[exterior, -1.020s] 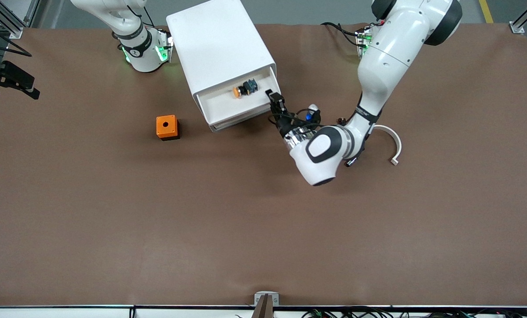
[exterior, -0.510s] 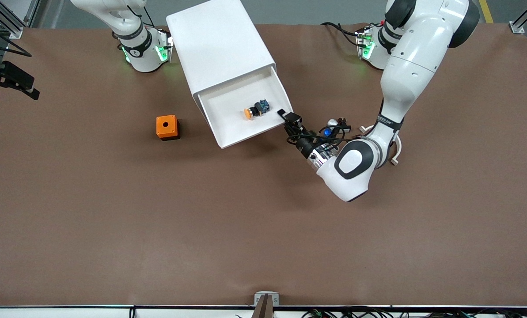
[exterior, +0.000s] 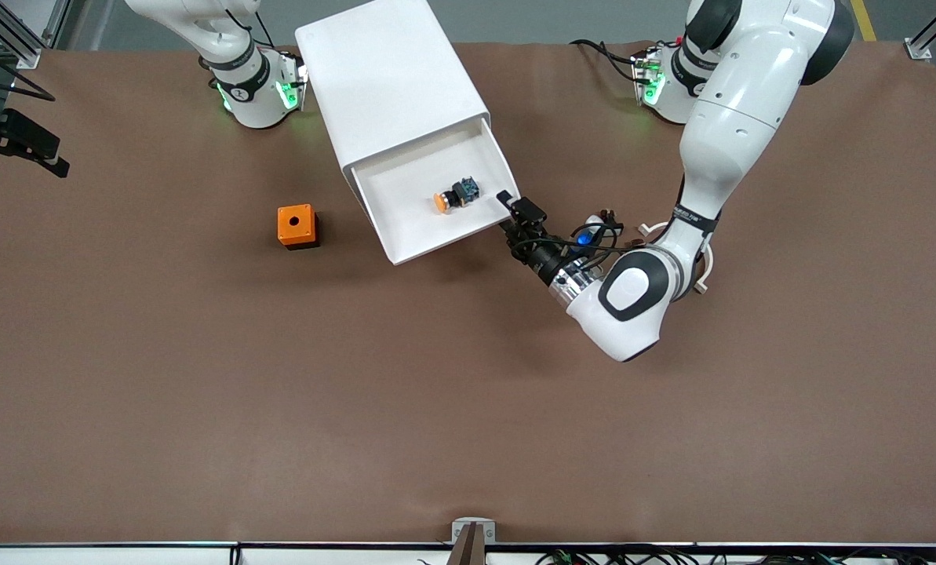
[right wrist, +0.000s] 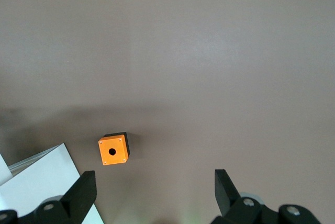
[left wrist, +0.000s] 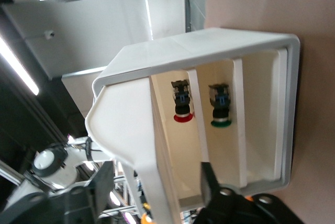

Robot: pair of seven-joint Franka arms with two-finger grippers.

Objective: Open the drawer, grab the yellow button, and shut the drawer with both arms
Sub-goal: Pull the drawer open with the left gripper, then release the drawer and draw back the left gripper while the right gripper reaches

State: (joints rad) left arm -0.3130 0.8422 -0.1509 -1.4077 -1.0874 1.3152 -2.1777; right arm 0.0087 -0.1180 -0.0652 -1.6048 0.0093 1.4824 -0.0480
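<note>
At the cabinet (exterior: pixel 393 86), we find the drawer (exterior: pixel 405 227) pulled out, the button (exterior: pixel 453 194) lying in it near the left gripper (exterior: pixel 521 216), whose fingers stand apart at the drawer's front corner, while the right gripper (right wrist: pixel 154 188) waits spread wide above the table (exterior: pixel 279 408); taking and closing remain

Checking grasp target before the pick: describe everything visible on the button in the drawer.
The button is small, with a round orange cap, black body and bluish end. It lies on its side, loose on the floor of the pulled-out top drawer, cap toward the orange cube's end. Nothing grips it; the left gripper is open at the drawer's front corner.
</note>
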